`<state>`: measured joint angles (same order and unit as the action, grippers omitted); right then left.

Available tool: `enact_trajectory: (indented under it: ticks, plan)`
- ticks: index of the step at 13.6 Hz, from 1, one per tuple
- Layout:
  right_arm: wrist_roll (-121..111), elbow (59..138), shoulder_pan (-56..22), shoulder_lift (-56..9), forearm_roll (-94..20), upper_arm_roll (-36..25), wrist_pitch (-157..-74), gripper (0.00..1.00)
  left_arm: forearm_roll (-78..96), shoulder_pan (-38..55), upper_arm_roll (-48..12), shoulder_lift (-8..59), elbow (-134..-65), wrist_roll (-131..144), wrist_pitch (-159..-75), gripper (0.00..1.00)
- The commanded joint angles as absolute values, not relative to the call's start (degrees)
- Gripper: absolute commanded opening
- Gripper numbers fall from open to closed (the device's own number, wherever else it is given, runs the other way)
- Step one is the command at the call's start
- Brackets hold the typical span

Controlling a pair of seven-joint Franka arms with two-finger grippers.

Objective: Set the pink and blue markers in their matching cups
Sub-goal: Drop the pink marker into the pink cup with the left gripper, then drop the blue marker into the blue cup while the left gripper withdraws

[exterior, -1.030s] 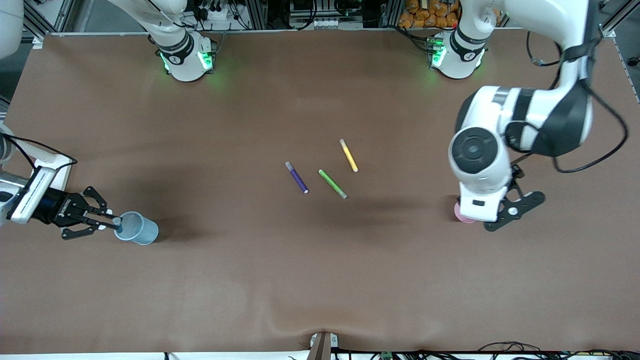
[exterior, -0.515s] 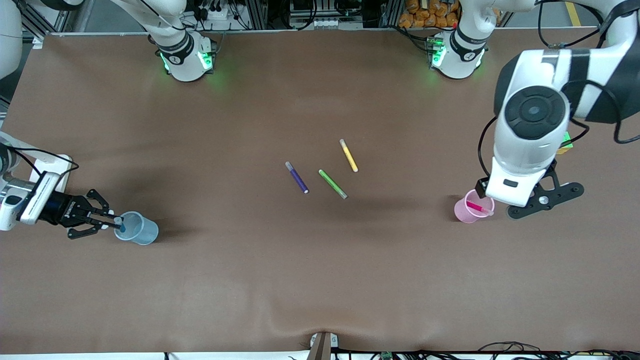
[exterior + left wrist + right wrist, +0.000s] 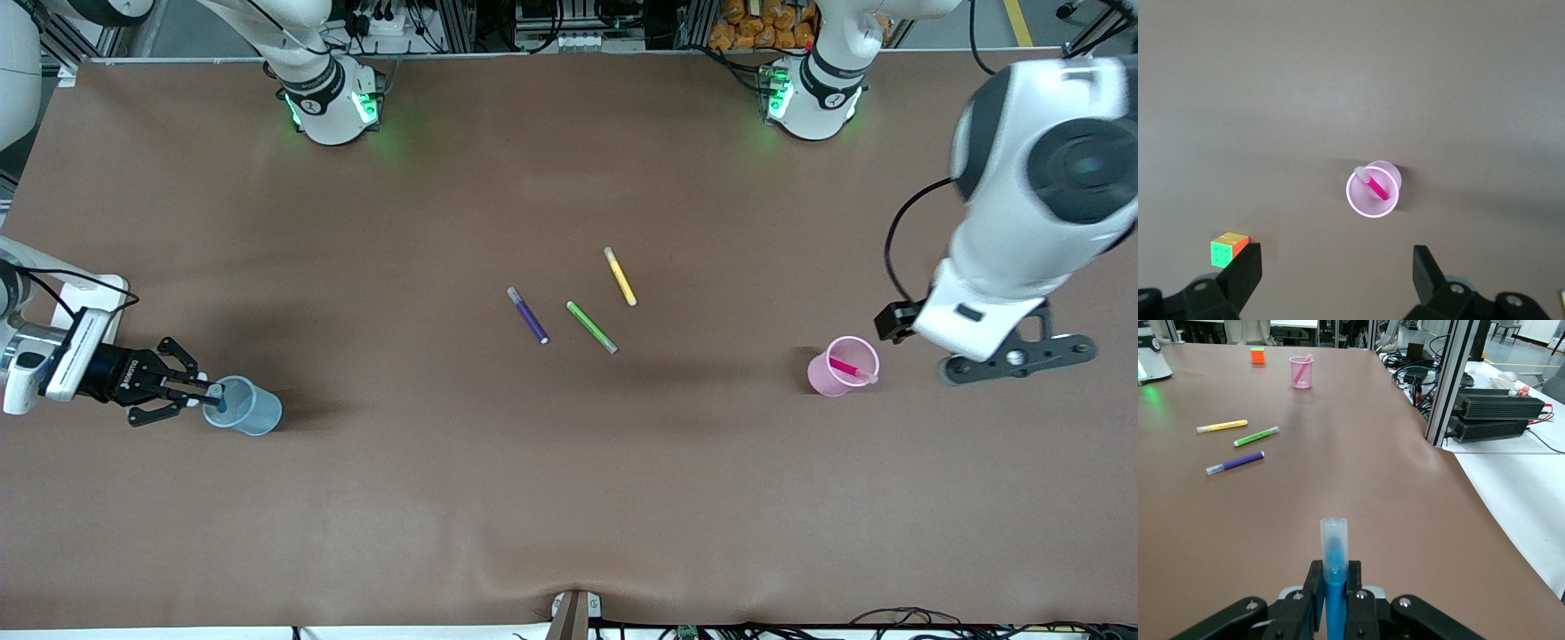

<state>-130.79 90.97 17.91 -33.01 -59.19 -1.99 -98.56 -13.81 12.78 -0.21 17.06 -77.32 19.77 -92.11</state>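
The pale pink cup (image 3: 843,366) stands upright toward the left arm's end of the table, with the pink marker (image 3: 849,367) leaning inside it. Both show in the left wrist view, cup (image 3: 1355,197) and marker (image 3: 1376,189). My left gripper (image 3: 1016,356) is open and empty, up in the air beside the pink cup (image 3: 1336,275). My right gripper (image 3: 201,392) is shut on the blue marker (image 3: 217,397) and holds it at the rim of the pale blue cup (image 3: 249,409). The right wrist view shows the blue marker (image 3: 1334,563) between the shut fingers (image 3: 1314,588); the blue cup is hidden there.
A purple pen (image 3: 528,316), a green pen (image 3: 591,327) and a yellow pen (image 3: 620,276) lie mid-table. A coloured puzzle cube (image 3: 1228,249) sits near the pink cup; the left arm hides it in the front view. The table's front edge runs well away from the blue cup.
My left gripper has let go of the pink marker into the pink cup, risen and moved off toward the left arm's end of the table. My right gripper shifted slightly with the blue marker.
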Motion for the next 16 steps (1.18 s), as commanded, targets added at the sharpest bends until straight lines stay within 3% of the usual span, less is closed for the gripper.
enact_trajectory:
  ticks: [1,7,16]
  plan:
    - [-130.87,88.95,18.63,-35.06,-57.92,-1.49,-96.69,0.00,-8.90,9.77,-0.18,13.46,-78.49,12.77,-91.93,1.00]
    - [-130.69,88.95,18.54,-36.56,-56.96,-1.49,-96.06,0.00,-3.51,6.15,3.25,2.82,-86.57,2.81,-90.54,1.00]
    - [-130.78,88.95,19.16,-36.56,-56.16,-1.58,-96.06,0.00,-2.29,8.00,3.43,1.85,-86.13,2.11,-84.22,1.00]
